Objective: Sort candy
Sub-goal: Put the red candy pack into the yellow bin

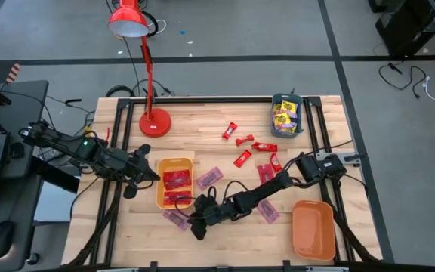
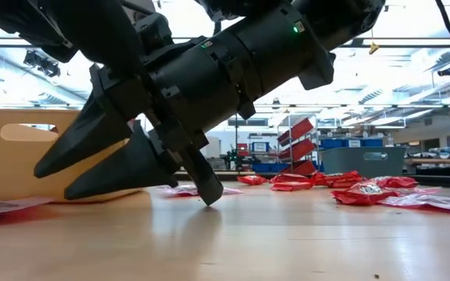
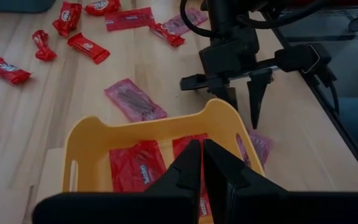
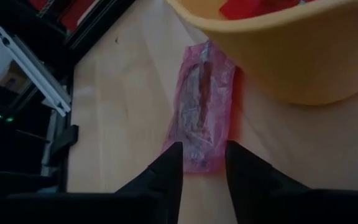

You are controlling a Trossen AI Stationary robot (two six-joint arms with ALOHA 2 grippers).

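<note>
A pink candy (image 4: 201,112) beside the yellow tray (image 1: 174,181) is being straddled by the right gripper (image 4: 201,163), fingers parted; lowering and pinching seem next. The left gripper (image 3: 202,163) is being held clenched, empty.

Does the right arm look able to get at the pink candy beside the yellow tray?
Probably yes: the right end effector hangs open just above the pink candy, nothing between; the yellow tray sits alongside.

Pale wood bench (image 1: 225,227), yellow-orange tray (image 1: 174,183) holding red wrappers (image 1: 177,180), pinkish-purple packet (image 4: 202,106), orange tray (image 1: 313,230) at the corner, teal tray (image 1: 286,115) of yellow packets (image 1: 285,116), red lamp (image 1: 137,45).
</note>
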